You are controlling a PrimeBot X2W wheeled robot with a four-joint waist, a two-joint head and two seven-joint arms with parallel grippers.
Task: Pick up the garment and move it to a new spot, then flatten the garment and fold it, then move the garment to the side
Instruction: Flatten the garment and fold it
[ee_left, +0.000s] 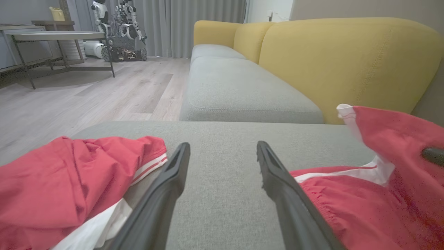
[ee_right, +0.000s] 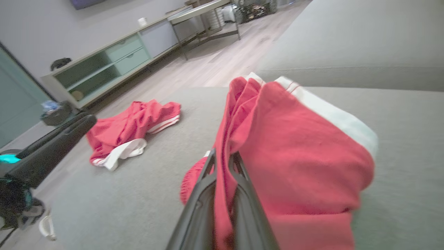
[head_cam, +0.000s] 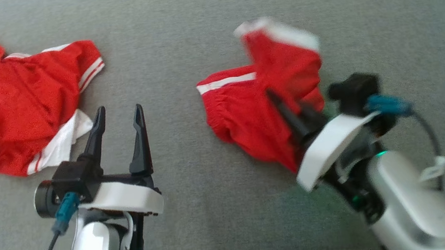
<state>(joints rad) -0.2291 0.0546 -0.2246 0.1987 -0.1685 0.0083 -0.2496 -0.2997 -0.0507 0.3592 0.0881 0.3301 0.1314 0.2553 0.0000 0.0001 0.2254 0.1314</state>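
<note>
A red garment [head_cam: 255, 107] with white stripes is bunched at the centre right of the grey cushion [head_cam: 227, 212]. Part of it is lifted and blurred. My right gripper [head_cam: 273, 95] is shut on a fold of it; the right wrist view shows the red cloth [ee_right: 298, 152] pinched between the fingers [ee_right: 222, 154] and draped over them. My left gripper [head_cam: 118, 109] stands open over bare cushion, with nothing between its fingers [ee_left: 222, 146]. It sits between this garment [ee_left: 381, 194] and a second red one.
A second red and white garment [head_cam: 13, 112] lies crumpled at the cushion's far left, near its edge. Yellow sofa backs [ee_left: 347, 62] rise behind a further grey seat [ee_left: 236, 90]. Beyond are wood floor, a metal-legged table [ee_left: 52, 36], another robot [ee_left: 121, 27] and a low cabinet [ee_right: 104, 66].
</note>
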